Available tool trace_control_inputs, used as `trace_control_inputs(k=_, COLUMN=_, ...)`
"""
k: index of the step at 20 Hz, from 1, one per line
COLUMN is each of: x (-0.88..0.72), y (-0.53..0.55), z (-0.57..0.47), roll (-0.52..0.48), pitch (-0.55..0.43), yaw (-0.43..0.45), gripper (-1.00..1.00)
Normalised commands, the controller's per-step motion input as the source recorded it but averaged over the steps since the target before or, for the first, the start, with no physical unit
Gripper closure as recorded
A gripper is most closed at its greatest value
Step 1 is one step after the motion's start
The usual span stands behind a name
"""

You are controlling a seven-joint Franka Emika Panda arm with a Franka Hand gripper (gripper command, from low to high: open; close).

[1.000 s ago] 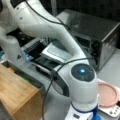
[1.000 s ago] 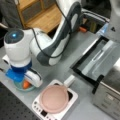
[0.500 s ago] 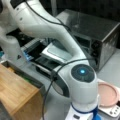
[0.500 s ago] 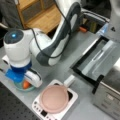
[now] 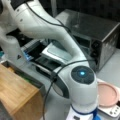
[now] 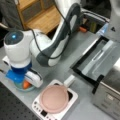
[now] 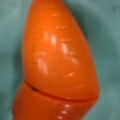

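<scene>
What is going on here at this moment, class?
A white Franka arm reaches down over a toy carrot lying in a teal dish at a front view's bottom left. The wrist view shows the orange carrot filling the frame, very close below the gripper. Beside it, a pink pan rests on a white induction cooker, and the toaster oven has its door open.

A grey worktop (image 6: 72,53) is carrying a steel toaster oven (image 5: 98,32) with its door open; a wooden shelf unit (image 6: 37,15) is standing behind, under dim light.
</scene>
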Motion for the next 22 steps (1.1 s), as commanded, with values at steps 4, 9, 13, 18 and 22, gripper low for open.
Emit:
trace_control_inputs(k=4, x=0.35, y=-0.18, z=-0.03, roll=0.310, pitch=0.104, yaw=-0.033, gripper=1.00)
trace_control_inputs(k=9, x=0.34, y=-0.16, z=0.04, roll=0.312, pitch=0.118, yaw=-0.022, gripper=1.00)
trace_control_inputs(k=13, x=0.30, y=-0.15, z=0.06, roll=0.305, pitch=0.154, yaw=0.025, gripper=1.00)
trace_control_inputs(k=18, x=0.28, y=-0.15, z=0.11, roll=0.282, pitch=0.173, yaw=0.016, gripper=1.00)
trace_control_inputs(k=22, x=0.27, y=-0.14, z=0.23, roll=0.255, pitch=0.174, yaw=-0.006, gripper=1.00)
